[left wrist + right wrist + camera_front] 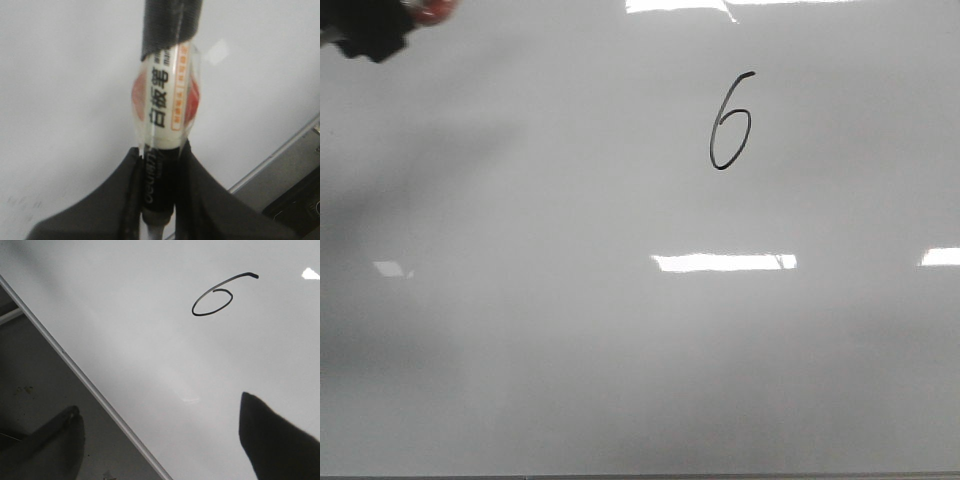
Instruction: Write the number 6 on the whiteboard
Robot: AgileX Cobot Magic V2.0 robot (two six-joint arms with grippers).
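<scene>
Grey-white and glossy, the whiteboard [520, 330] is filling almost the whole front view, and we are looking down on it. A thin black 6 [730, 122] is sitting on the board, right of centre and toward the far edge, slanting a little, with a narrow oval loop and a curved top stroke. Bright rectangular glare patches are lying on the board nearer us than the digit and along the far edge.

At the far left corner of the front view, a dark blurred shape with a touch of red is poking in; we are taking it for the left gripper [375, 35], well apart from the 6.

In the left wrist view, we are seeing the left gripper [160, 165] clamping a marker [167, 107] between its two dark fingers [100, 200]. The marker has a black barrel, a white label with Chinese print and red patches, and black tape higher up.

In the right wrist view, the right gripper [160, 435] is holding its two dark fingers [275, 440] wide apart with nothing between them, hanging over the board's edge [85, 380]. The 6 [215, 297] is lying on the board beyond them, untouched by either finger.
</scene>
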